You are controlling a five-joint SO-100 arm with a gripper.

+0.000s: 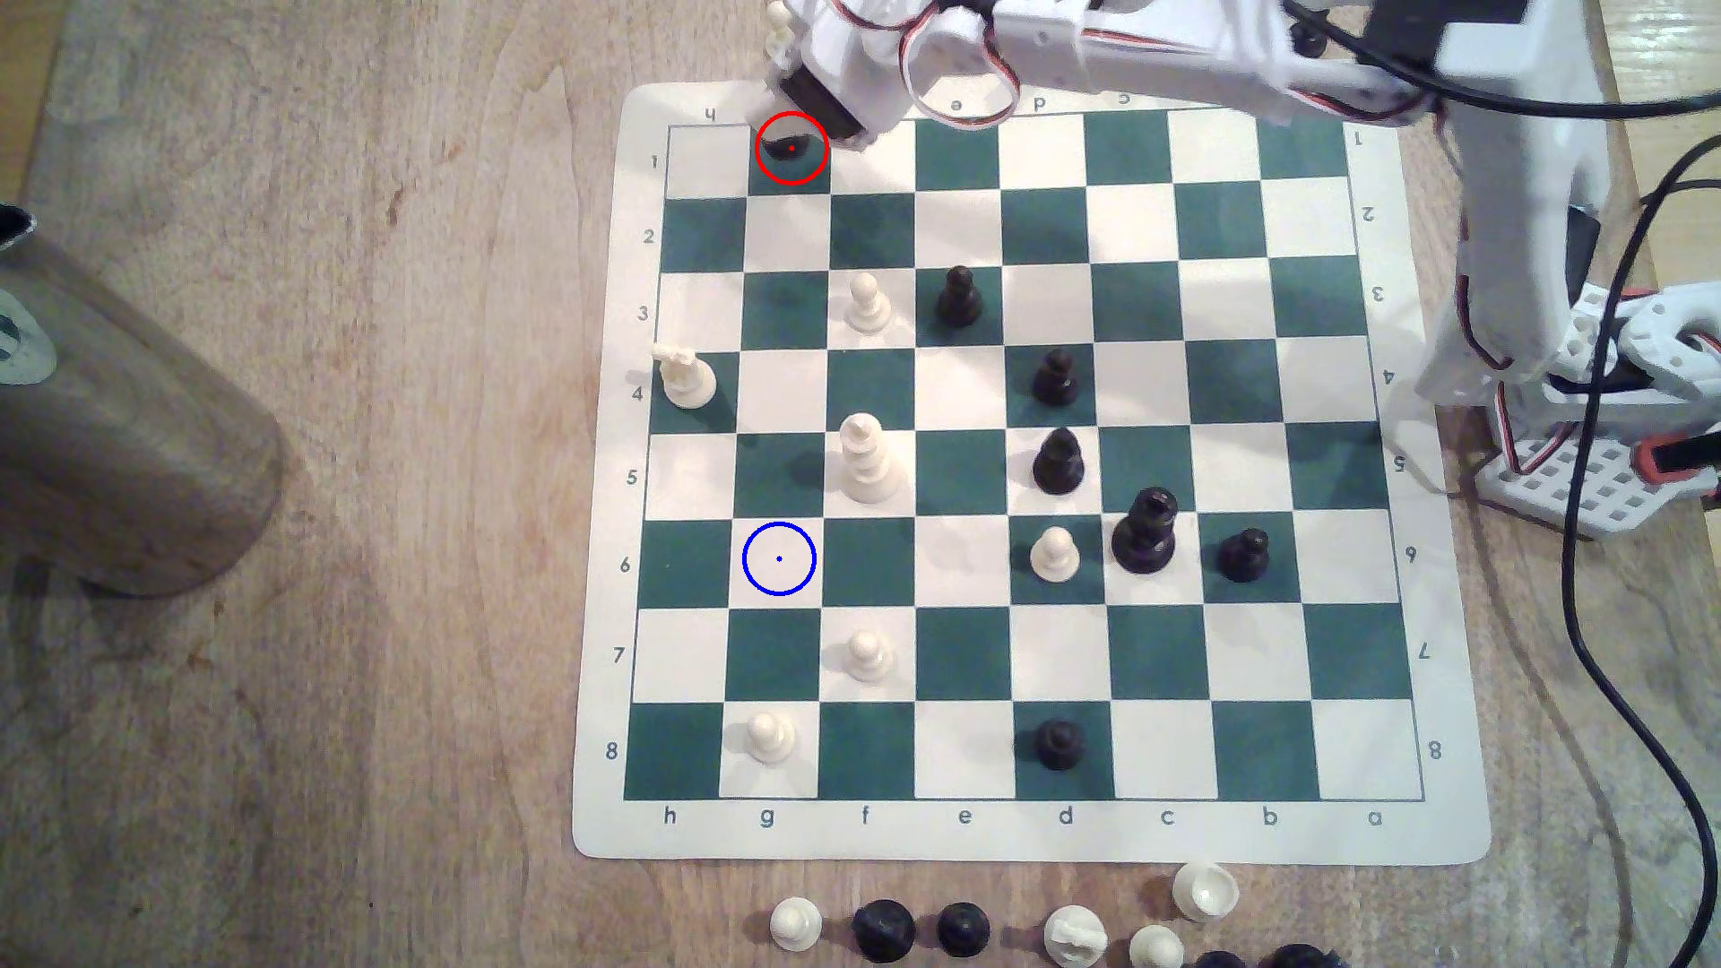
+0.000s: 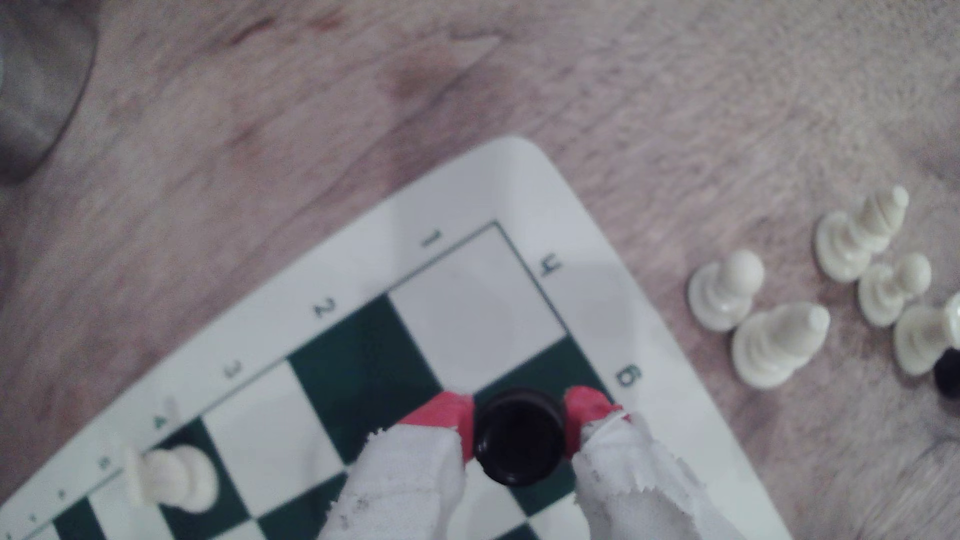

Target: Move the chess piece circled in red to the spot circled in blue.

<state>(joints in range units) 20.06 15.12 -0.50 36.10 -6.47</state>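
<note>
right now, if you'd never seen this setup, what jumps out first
The white arm's gripper stretches to the green-and-cream board's far corner, its red-tipped fingers on either side of the black chess piece in the red ring. A blue-ringed cream spot sits bare lower in the g column in the exterior view. Captured pieces line the table below the board.

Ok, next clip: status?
Gripper straddling black piece on g1, contact unclear. Blue spot on g6 bare. White king stands beside the g-file.
</note>
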